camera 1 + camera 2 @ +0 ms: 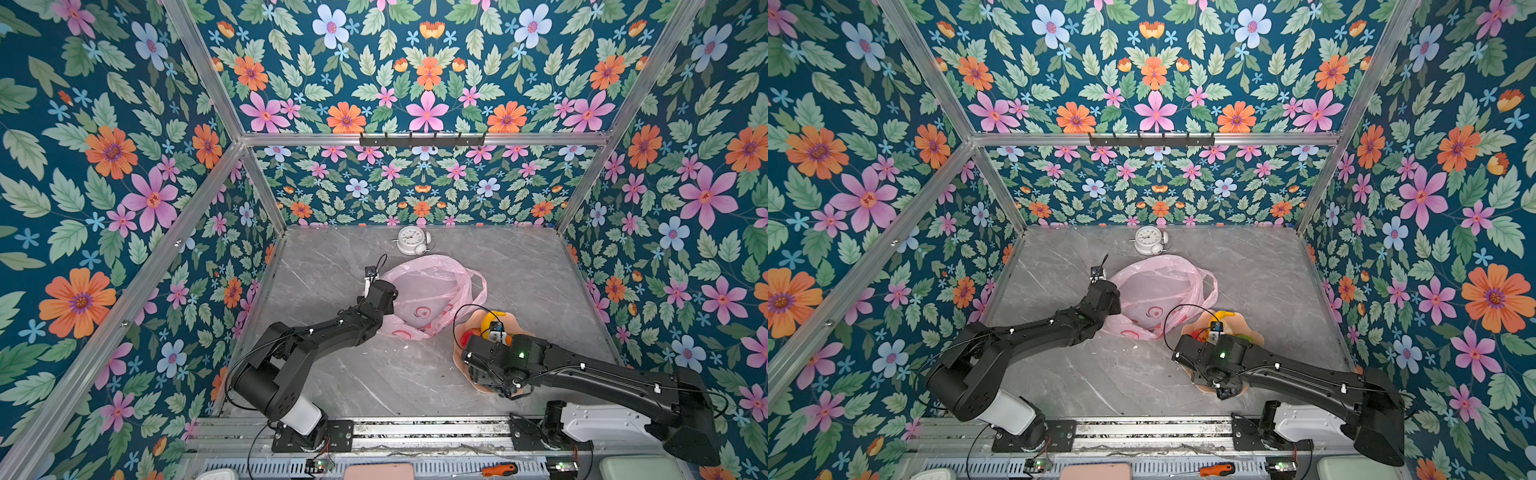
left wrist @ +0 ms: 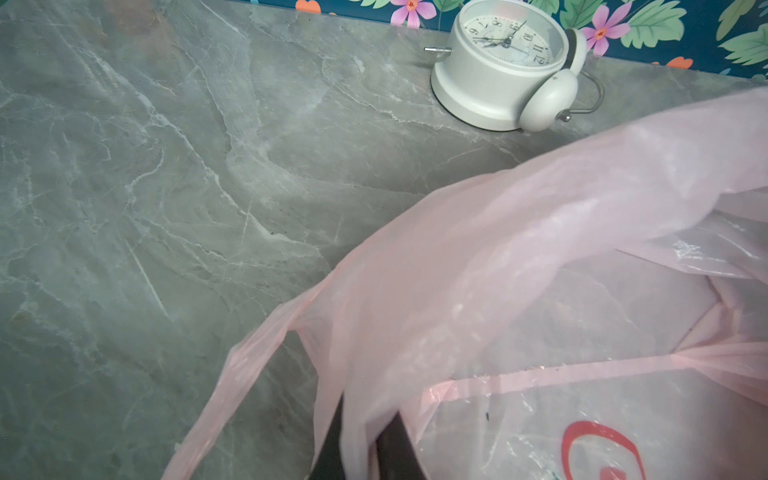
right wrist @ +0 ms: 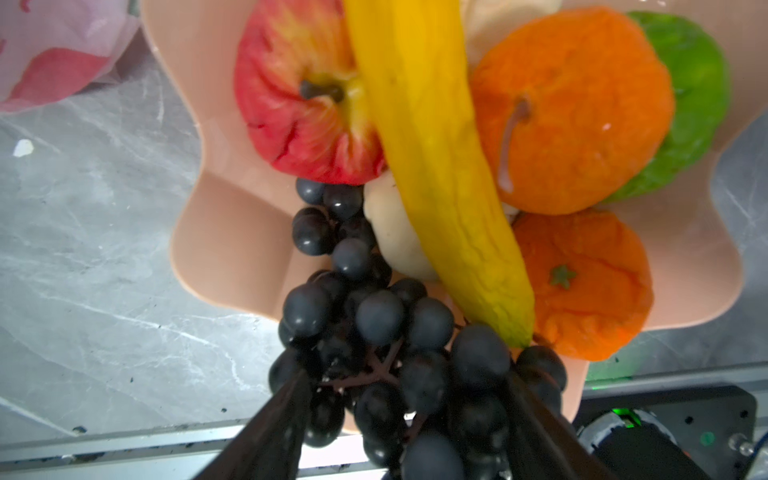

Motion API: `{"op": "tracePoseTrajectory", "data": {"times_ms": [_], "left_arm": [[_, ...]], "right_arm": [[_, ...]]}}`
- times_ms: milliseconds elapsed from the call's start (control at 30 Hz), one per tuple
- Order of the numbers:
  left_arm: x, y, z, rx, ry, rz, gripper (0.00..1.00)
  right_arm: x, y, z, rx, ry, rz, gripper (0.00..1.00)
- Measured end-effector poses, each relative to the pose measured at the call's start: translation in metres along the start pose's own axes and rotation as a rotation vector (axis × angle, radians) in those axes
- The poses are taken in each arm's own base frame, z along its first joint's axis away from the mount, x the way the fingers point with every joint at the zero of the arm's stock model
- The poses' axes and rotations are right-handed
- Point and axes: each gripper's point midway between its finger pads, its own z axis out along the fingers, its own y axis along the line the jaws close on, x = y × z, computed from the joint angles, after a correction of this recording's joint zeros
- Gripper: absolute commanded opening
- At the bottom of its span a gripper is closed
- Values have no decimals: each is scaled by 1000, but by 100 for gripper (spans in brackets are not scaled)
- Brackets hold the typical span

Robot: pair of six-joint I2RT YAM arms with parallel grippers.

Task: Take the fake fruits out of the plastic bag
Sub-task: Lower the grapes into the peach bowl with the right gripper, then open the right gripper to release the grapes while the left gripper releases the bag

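Looking at the fake fruits first, I see them all heaped in a peach scalloped plastic dish [image 3: 224,249] on the near right part of the grey marbled surface [image 1: 374,374]. A long yellow banana [image 3: 436,166] lies across the top of the pile. A red apple [image 3: 307,95] sits on one side of it. On the other side are a large orange [image 3: 573,116] and a smaller orange [image 3: 590,286], with a bumpy green fruit [image 3: 694,95] behind the large one. A pale cream fruit [image 3: 395,232] peeks out from under the banana. The dark purple grape bunch [image 3: 374,316] hangs over the dish's rim.

My right gripper [image 3: 407,378] sits over that bunch with its jaws spread wide, one on each side of the grapes. I cannot tell whether they touch the grapes.

A thin, crinkly, translucent pink plastic bag [image 1: 428,291] with red printed marks lies mid-surface, just beside the dish. My left gripper [image 2: 361,444] is pinched narrow on the bag's film near a loop handle and holds that edge raised.

Beyond the bag, by the floral back wall, a white twin-bell alarm clock [image 2: 498,70] lies on its back, dial up.
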Motion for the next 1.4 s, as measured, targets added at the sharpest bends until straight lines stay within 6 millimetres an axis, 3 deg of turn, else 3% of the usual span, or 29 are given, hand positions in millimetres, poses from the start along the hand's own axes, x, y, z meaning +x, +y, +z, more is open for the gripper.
{"op": "tracePoseTrajectory", "data": {"times_ms": [300, 567, 700, 867, 1067, 1400], "left_arm": [[0, 0, 0, 0, 0, 0, 12], [0, -1, 0, 6, 3, 0, 12], [-6, -9, 0, 31, 3, -2, 10], [-26, -32, 6, 77, 12, -9, 9], [-69, -66, 14, 133, -15, -42, 3], [-130, -126, 48, 207, -61, -149, 0]], "right_arm": [[-6, -2, -13, -12, -16, -10, 72], [-15, -8, -21, -3, -43, -14, 78], [-24, -15, -26, -7, -61, 12, 78], [-42, -37, -32, -33, -101, 94, 81], [-57, -67, -43, -76, -178, 200, 87], [-56, -98, -38, -67, -232, 292, 94]]}}
